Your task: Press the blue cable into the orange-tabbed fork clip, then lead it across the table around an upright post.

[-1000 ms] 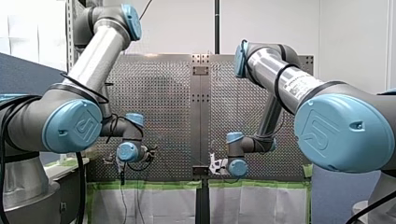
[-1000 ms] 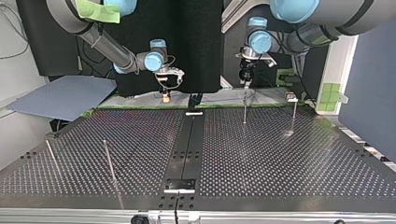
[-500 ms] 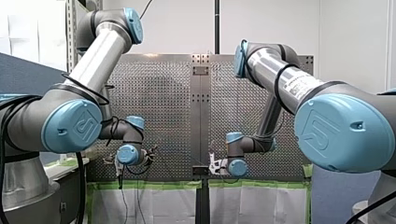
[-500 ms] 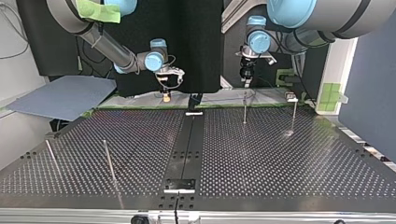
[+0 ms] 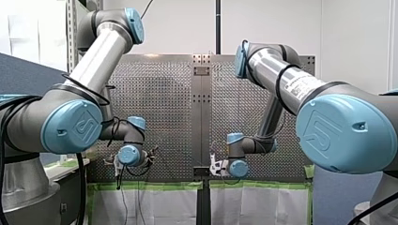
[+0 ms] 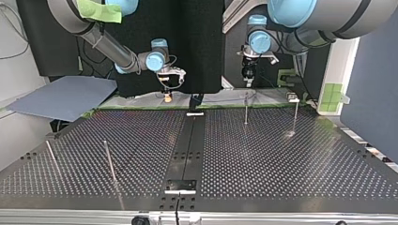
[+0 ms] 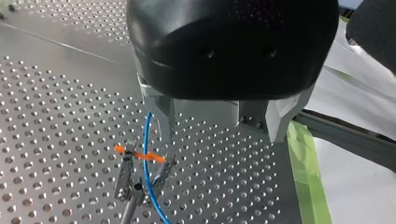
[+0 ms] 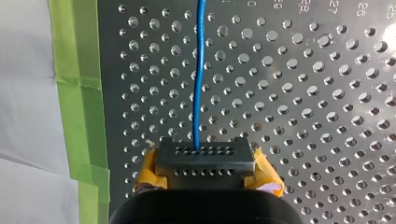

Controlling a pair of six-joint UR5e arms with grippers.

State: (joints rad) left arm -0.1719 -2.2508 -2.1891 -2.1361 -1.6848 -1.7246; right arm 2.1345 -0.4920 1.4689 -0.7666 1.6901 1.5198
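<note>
Nearest in the top view, at lower left: two thin posts [image 6: 109,161], no cable at them. Further up, right of centre: two upright posts [image 6: 246,110] on the perforated table [image 6: 281,168]. At the far edge, upper left of centre: my right gripper [image 6: 166,96], clenched on a wide dark block between yellow pads [image 8: 264,170], the blue cable running out from it, probably to keep the cable taut. Upper right: my left gripper [image 7: 219,137], released, poised just above the fork clip [image 7: 140,177]. Threaded between its prongs under the orange tab [image 7: 139,155]: the cable, apparently seated. Routing round a post judged not yet begun. No tray or bin visible.
</note>
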